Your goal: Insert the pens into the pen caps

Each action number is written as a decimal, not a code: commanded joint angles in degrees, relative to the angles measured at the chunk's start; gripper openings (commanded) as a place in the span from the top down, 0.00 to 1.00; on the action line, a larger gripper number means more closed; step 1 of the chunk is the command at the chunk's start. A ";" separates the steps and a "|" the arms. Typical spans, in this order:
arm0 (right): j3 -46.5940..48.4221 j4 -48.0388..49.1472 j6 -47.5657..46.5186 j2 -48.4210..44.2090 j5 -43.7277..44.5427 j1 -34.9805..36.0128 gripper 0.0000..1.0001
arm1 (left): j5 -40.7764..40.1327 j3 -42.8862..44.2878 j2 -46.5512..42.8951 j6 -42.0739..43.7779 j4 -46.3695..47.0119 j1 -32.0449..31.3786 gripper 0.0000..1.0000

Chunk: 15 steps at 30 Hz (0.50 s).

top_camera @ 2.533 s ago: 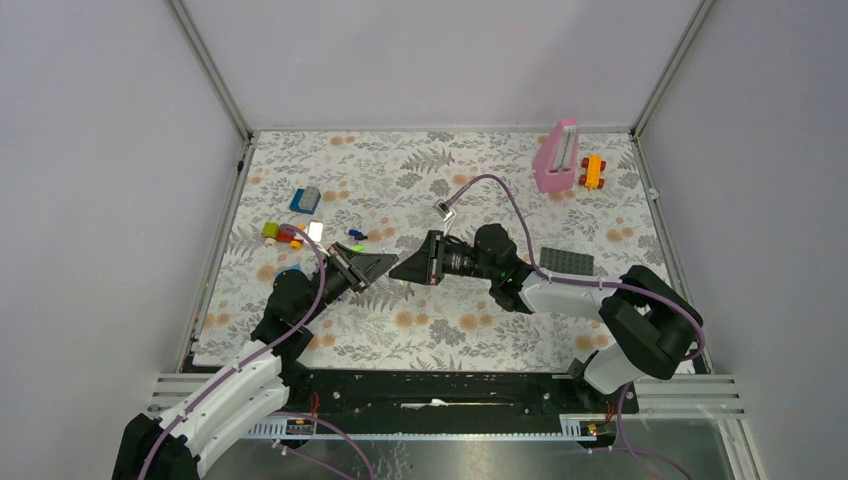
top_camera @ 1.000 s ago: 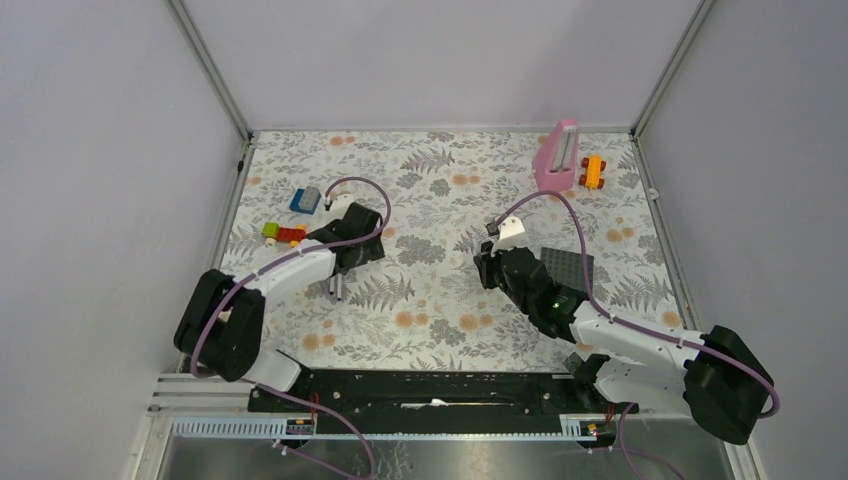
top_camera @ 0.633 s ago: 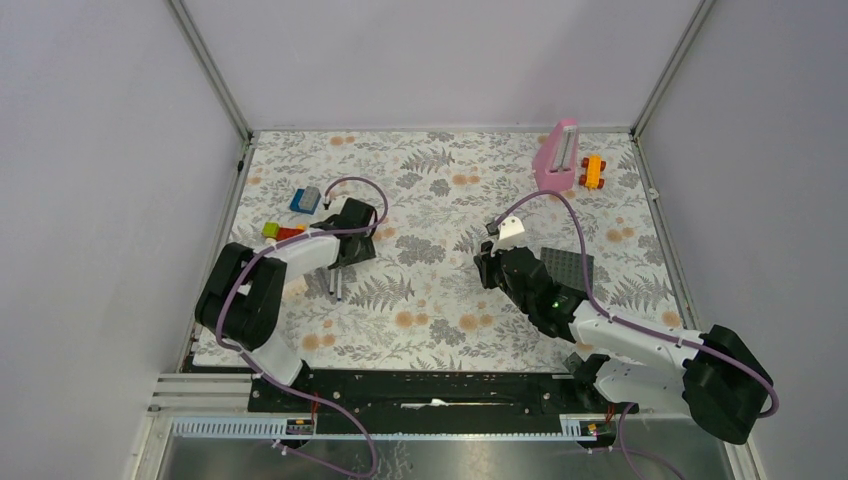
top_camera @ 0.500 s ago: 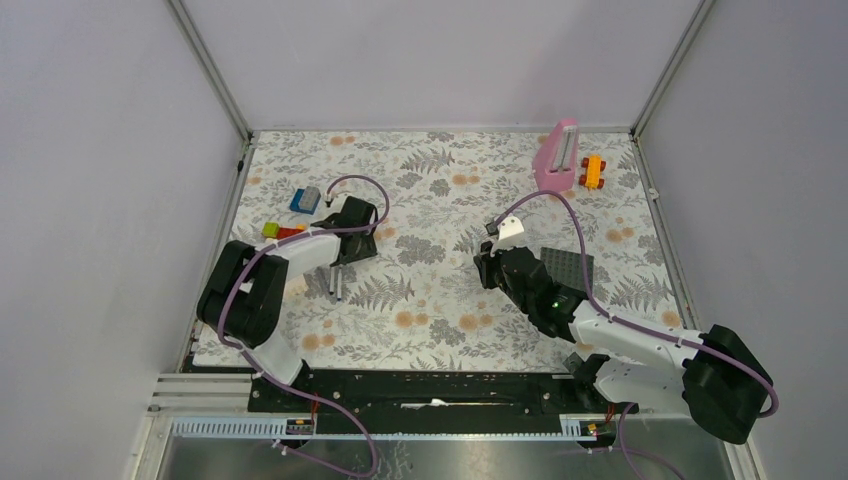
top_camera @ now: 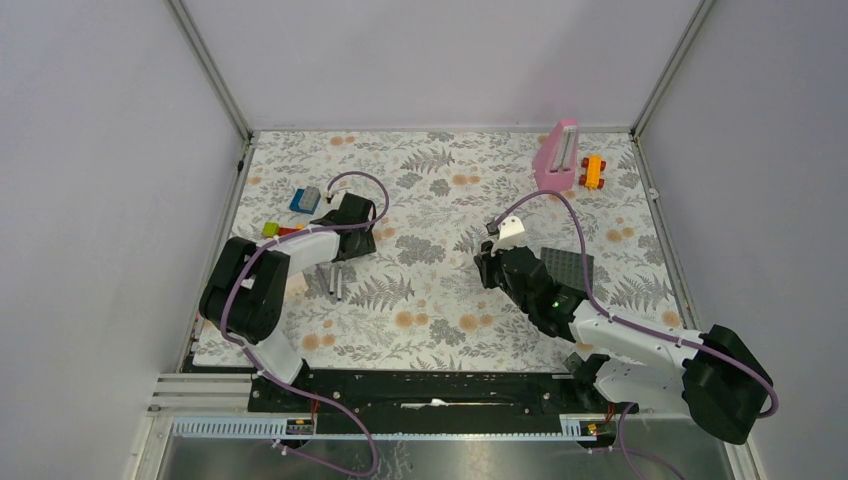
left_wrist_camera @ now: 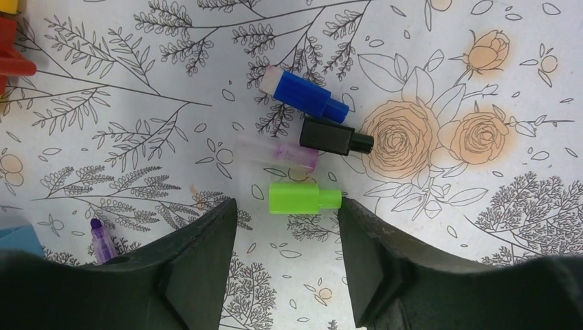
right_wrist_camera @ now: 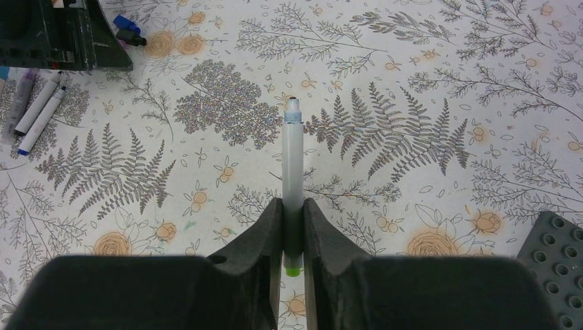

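None capped: my right pincer [right_wrist_camera: 293, 205] clamps a white-barrelled marker pen [right_wrist_camera: 293, 158]; left pincer [left_wrist_camera: 286, 203], parted, straddles a bright green plastic tube cap [left_wrist_camera: 302, 198].

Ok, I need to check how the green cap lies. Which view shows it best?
The left wrist view: the green cap lies large and sharp, the left hand straddling it. The top view hides it under that hand; the right wrist view does not show it.

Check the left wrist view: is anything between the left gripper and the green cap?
Nothing visible. The green cap lies just ahead of the open left gripper, in line with its gap; a clear pinkish cap lies beyond it.
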 commanded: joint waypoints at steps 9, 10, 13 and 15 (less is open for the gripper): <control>1.10 2.00 -0.65 0.35 -0.06 -0.42 1.00 | 2.62 2.19 2.19 2.45 3.12 0.49 0.58; 1.09 2.06 -0.63 0.39 -0.06 -0.42 1.00 | 3.25 2.07 2.19 2.76 3.27 0.49 0.61; 1.12 2.01 -0.67 0.35 -0.33 -0.42 1.00 | 5.52 1.11 1.77 3.26 4.16 0.13 0.68; 0.99 2.09 -0.88 0.25 -0.81 -0.42 1.00 | 6.10 0.18 0.96 3.48 4.29 -0.92 0.70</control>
